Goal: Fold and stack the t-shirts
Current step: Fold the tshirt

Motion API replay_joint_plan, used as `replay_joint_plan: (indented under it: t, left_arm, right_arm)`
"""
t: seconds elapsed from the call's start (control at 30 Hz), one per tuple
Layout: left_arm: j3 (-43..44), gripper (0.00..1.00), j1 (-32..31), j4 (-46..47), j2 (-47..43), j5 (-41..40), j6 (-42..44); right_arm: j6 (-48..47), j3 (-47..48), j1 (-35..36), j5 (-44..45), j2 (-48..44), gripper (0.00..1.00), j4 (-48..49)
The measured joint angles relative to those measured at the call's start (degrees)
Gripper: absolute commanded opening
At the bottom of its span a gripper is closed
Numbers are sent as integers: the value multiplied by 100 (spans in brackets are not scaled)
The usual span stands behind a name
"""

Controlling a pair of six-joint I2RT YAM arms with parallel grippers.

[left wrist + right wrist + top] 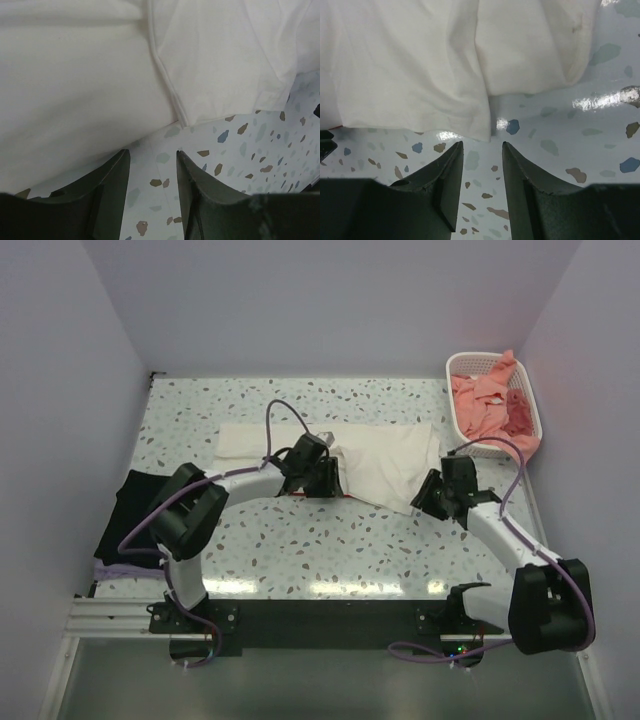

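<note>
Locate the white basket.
In the top view, the white basket sits at the far right corner of the table, holding pink t-shirts, right of the cream t-shirt.

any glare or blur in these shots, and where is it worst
Top external: bright glare streaks on the table near the arm bases, and the white t-shirt looks nearly washed out. Right wrist: glossy hot spots on the tabletop beside the shirt's edge, and the fingers are dark and underexposed. Left wrist: no glare, even light, cloth soft and low in contrast.
</note>
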Motion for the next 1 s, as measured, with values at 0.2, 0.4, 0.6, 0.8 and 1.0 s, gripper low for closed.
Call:
replay_joint_plan:
  t: [0.2,0.4,0.6,0.8,1.0]
  left_arm:
    - [149,48,-256,142,240,63,-9]
    - [166,48,-356,293,249,103,-31]
    - [251,50,-356,398,306,103,-35]
    - [396,50,-356,428,450,96,-72]
    - [599,42,-356,444,769,81,-87]
  right_arm:
    - [219,-402,0,-50,-149,42,136]
    - [470,-883,-2,-170,-146,42,470]
    - [678,-1043,-4,-190,-103,41,1012]
    - [772,-1102,-4,-188,-4,41,1357]
    - [811,-1104,-7,-186,136,37,1591]
